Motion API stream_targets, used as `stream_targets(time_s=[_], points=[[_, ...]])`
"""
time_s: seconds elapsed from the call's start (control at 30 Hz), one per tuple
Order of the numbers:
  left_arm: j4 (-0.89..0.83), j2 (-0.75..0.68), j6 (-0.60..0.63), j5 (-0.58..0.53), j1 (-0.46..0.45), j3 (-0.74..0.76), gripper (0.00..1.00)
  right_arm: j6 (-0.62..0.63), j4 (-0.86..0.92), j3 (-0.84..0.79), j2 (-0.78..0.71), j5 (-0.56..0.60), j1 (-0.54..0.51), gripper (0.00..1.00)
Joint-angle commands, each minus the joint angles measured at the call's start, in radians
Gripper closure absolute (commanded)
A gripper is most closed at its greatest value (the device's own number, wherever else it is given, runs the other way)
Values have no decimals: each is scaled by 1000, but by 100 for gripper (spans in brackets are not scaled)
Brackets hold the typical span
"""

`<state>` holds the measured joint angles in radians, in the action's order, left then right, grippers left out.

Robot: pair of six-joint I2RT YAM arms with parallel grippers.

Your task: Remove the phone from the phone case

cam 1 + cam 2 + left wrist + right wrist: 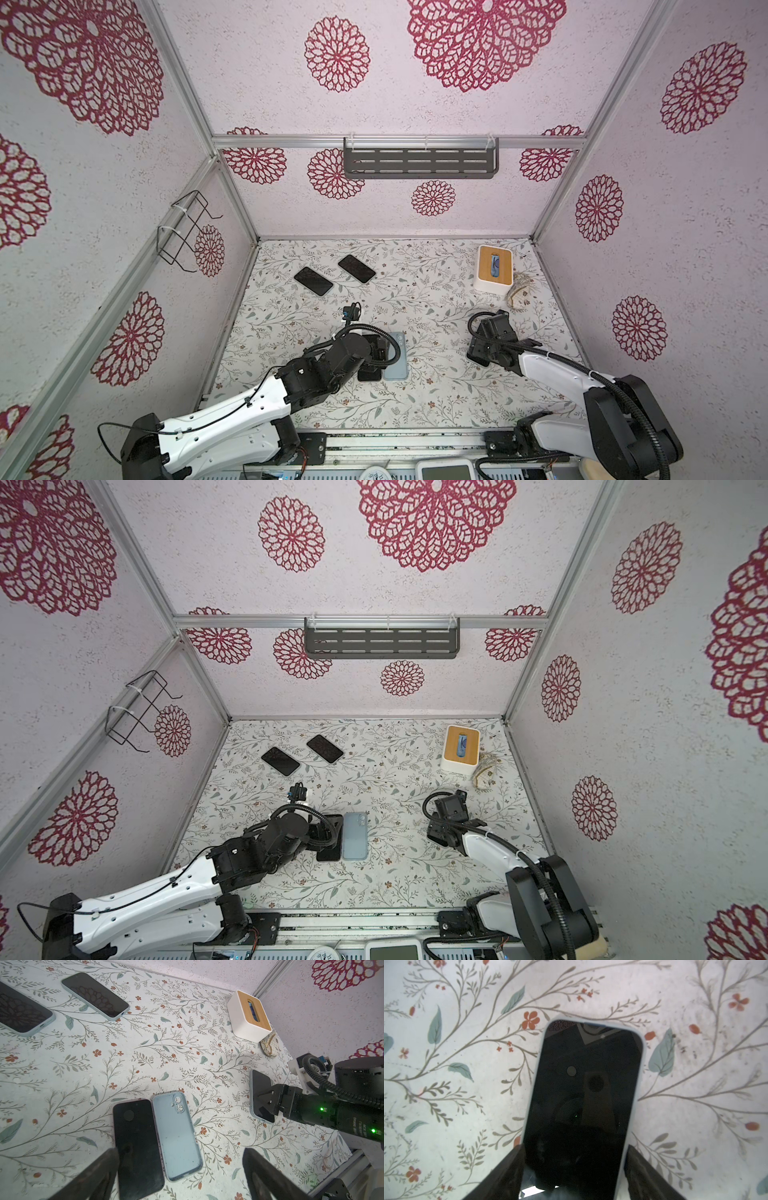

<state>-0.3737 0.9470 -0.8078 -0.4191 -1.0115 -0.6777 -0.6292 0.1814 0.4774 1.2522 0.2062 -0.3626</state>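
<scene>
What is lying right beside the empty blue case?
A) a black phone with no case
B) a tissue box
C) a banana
A: the black phone with no case lies flat, side by side with the empty blue case.

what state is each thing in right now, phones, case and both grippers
bare phone, out of case, flat, screen up
empty case, flat, open side up
cased phone, in case, screen up
right gripper, astride cased phone, grip unclear
left gripper, open, holding nothing
back-left phone, in case, screen up
back-middle phone, in case, screen up
</scene>
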Motion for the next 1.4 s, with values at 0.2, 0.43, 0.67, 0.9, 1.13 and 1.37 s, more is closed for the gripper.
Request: stream_targets(time_s=[0.2, 0.43, 0.67, 0.9, 1.13, 1.37], points=[[85, 62, -31, 37, 16, 15, 3, 25, 74, -15, -16, -18, -2, 25], [90, 70, -30, 41, 16, 13, 3, 33, 85, 0, 0, -16, -2, 8], [93, 67, -30, 40, 16, 21, 3, 26, 92, 11, 31, -21, -4, 7], [93, 56, -25, 41, 17, 29, 3, 6, 109, 26, -70, -9, -3, 1], [94, 51, -23, 40, 19, 36, 3, -5, 132, 53, -95, -11, -3, 1], [99, 55, -21, 49, 22, 42, 3, -12, 89, 75, -2, 0, -3, 1]])
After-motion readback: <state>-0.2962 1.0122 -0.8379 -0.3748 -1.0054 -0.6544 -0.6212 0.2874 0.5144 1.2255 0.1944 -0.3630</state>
